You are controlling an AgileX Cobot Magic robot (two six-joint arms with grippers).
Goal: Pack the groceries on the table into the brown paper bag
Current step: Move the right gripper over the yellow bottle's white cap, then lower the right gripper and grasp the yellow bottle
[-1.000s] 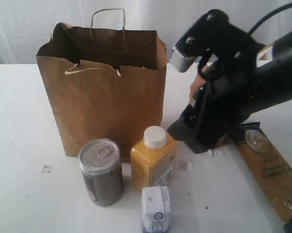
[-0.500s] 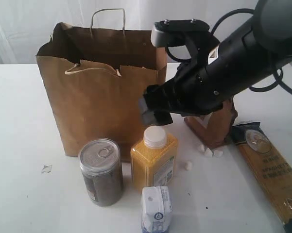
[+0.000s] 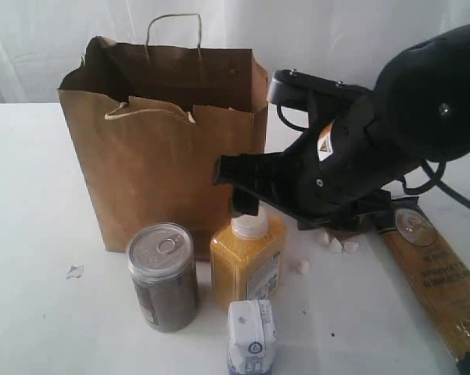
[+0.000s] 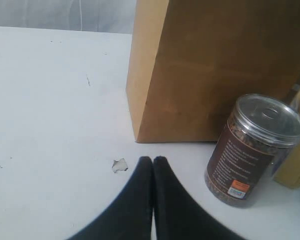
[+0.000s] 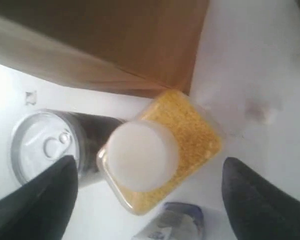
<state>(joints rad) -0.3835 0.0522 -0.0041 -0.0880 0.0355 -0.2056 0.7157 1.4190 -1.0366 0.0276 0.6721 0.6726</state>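
Right wrist view: hovers over bottle [image 5: 184, 135] with right claw [image 5: 149, 167] spread; could clip can [image 5: 45, 145] just beside, toppling it. Holds left claw [image 4: 153, 162] pressed together near bag [image 4: 214, 65].

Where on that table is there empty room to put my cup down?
Left of the brown paper bag and pull-tab can the table is bare, save one scrap. A smaller patch lies between the small white carton and spaghetti pack. In front of the bag it is crowded.
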